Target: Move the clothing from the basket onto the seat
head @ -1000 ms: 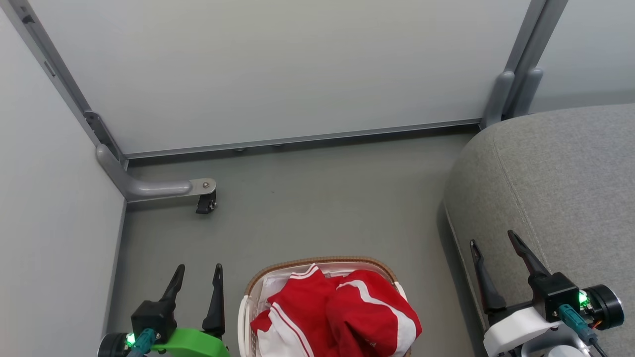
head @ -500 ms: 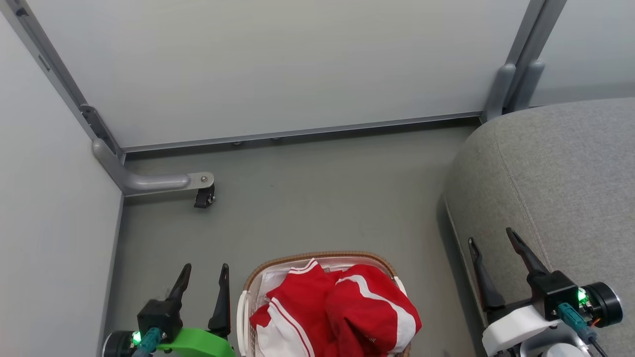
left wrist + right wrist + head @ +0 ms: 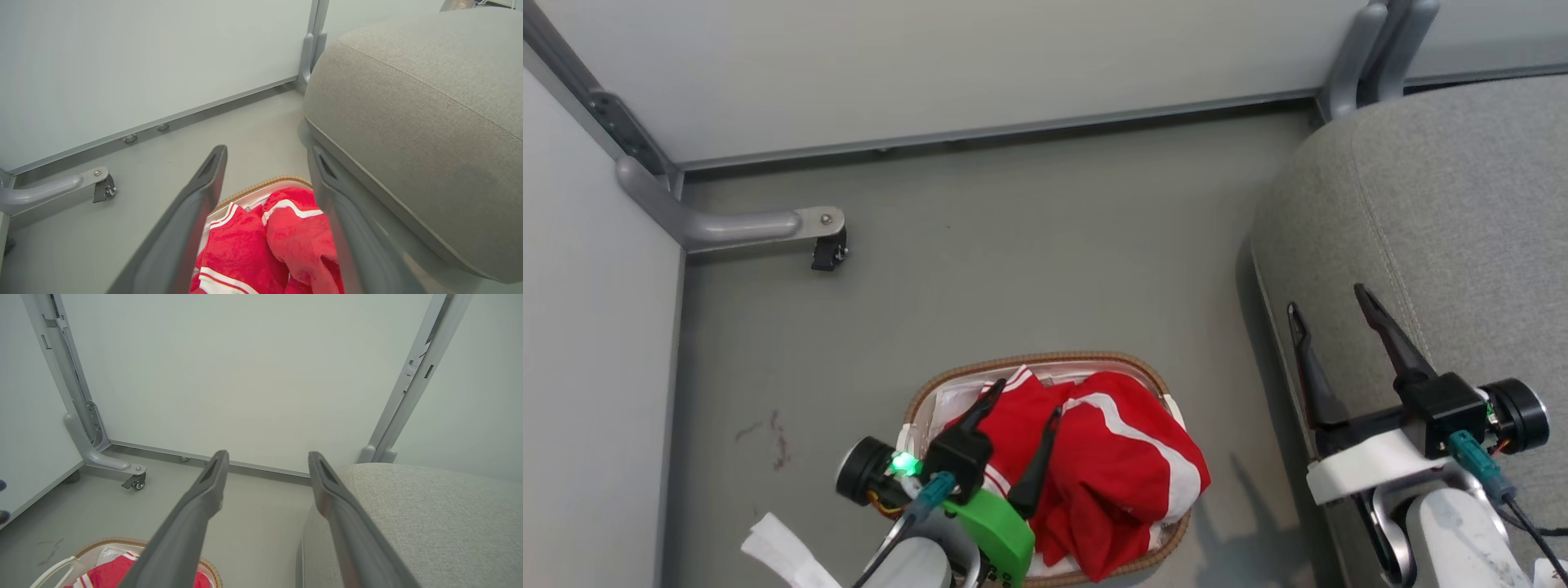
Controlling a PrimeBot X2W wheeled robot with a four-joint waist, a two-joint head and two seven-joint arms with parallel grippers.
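Two soft red pieces of clothing point(image 3: 1119, 474) heaped in the basket point(image 3: 1045, 359), lapping over its right rim. Looks light, limp and apt to trail, so calls for a deep pinch on a raised fold at the heap's top, not a loose edge. Poised just above the basket's left half, left gripper point(image 3: 1027, 398) parted and empty; well right of the basket, beside the seat point(image 3: 1462, 204), right gripper point(image 3: 1325, 298) likewise spread on nothing.

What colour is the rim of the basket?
The rim is woven brown, clearest in the head view.
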